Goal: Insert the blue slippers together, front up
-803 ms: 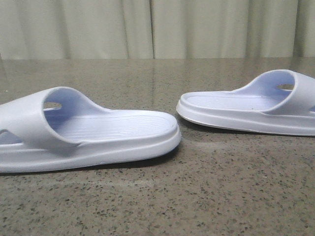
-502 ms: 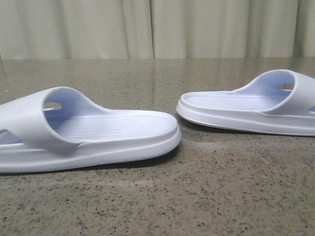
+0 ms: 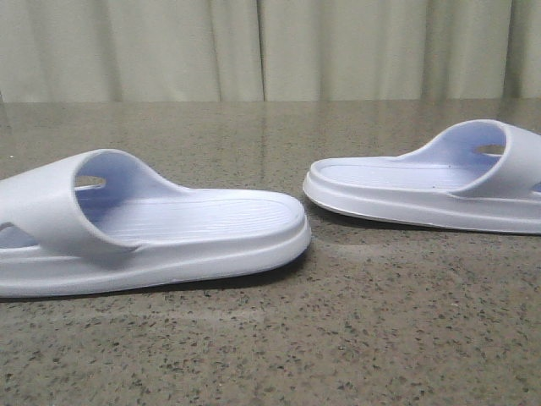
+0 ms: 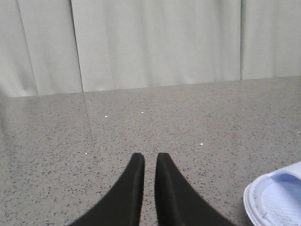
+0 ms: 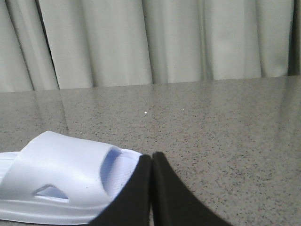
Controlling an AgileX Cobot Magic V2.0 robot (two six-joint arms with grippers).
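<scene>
Two pale blue slippers lie sole-down on the speckled table, their open ends facing each other. The left slipper (image 3: 169, 228) is near and large in the front view, and the right slipper (image 3: 423, 190) sits a little farther back. Neither gripper shows in the front view. My left gripper (image 4: 149, 157) hovers over bare table with a narrow gap between its black fingers and nothing in it; one slipper's rounded end (image 4: 277, 197) lies off to the side. My right gripper (image 5: 152, 157) is shut, tips touching, empty, right beside the strap of a slipper (image 5: 61, 183).
The table (image 3: 380, 338) is grey-brown speckled stone. Pale pleated curtains (image 3: 270, 51) hang behind its far edge. A gap of bare table separates the two slippers.
</scene>
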